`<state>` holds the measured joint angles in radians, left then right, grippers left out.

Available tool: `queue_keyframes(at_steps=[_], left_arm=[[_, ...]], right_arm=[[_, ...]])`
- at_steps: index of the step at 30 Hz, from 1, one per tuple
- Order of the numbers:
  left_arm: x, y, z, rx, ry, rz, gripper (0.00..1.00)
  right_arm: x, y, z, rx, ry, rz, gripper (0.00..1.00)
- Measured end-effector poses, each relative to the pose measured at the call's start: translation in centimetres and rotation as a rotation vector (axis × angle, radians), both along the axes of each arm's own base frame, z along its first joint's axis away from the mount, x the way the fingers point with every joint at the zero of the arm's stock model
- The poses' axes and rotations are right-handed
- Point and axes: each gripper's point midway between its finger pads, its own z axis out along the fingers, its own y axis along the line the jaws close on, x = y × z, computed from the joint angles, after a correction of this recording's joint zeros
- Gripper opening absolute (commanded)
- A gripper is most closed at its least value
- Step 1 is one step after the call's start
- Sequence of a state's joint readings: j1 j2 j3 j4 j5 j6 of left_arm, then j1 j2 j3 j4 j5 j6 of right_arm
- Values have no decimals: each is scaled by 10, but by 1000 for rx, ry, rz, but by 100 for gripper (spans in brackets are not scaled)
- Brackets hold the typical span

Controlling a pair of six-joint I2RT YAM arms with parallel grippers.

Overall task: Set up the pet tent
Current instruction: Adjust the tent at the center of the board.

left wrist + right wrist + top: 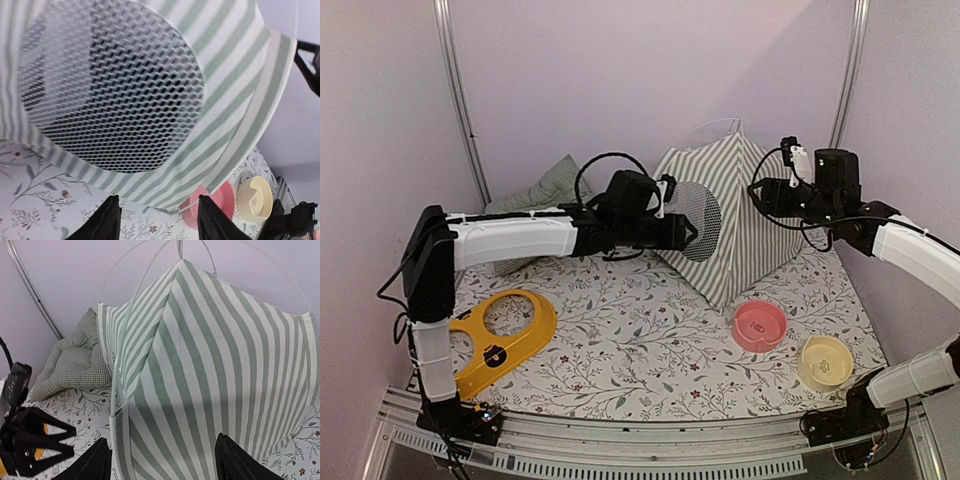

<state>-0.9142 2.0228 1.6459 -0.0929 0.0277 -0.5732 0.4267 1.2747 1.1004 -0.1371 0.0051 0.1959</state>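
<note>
The pet tent stands upright at the back middle of the table, green-and-white striped, with a round dark grey mesh panel facing left and thin white poles rising above its peak. My left gripper is open and empty, right at the mesh panel; its fingertips frame the tent's lower striped edge. My right gripper is open and empty beside the tent's upper right side; the striped wall fills its view, with a pole along the left seam.
A green checked cushion leans at the back left, behind my left arm. A pink bowl and a cream bowl sit front right. A yellow bowl stand lies front left. Walls close in on both sides.
</note>
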Motion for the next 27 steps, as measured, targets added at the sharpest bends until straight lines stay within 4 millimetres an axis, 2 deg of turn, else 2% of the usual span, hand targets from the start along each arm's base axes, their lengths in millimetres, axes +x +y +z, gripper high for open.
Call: queue_keyframes(at_steps=[2, 6, 8, 10, 12, 14, 17, 20, 22, 24, 27], left_arm=[[16, 38, 14, 5, -19, 74, 54], [61, 114, 66, -54, -100, 225, 57], [86, 142, 87, -89, -150, 268, 56], [113, 160, 93, -97, -183, 276, 58], [134, 159, 86, -86, -199, 246, 60], [153, 145, 71, -68, -216, 185, 60], [160, 120, 36, -34, -198, 80, 61], [163, 102, 11, -7, -190, 4, 61], [167, 94, 6, -4, -203, -33, 61], [170, 88, 10, -5, -227, -58, 60], [181, 82, 28, -12, -289, -68, 57]], right_arm=[[-6, 9, -8, 2, 21, 21, 73], [-14, 22, -23, -2, 66, 51, 73], [-15, 30, -29, -6, 80, 59, 73], [-17, 39, -37, -16, 100, 66, 73], [-19, 46, -44, -26, 117, 69, 73], [-21, 49, -47, -34, 124, 66, 73], [-21, 48, -47, -39, 120, 48, 71], [-18, 44, -50, -54, 122, 21, 63], [-16, 43, -53, -63, 126, 10, 58], [-11, 43, -57, -76, 136, 4, 56], [-4, 46, -61, -88, 143, 0, 51]])
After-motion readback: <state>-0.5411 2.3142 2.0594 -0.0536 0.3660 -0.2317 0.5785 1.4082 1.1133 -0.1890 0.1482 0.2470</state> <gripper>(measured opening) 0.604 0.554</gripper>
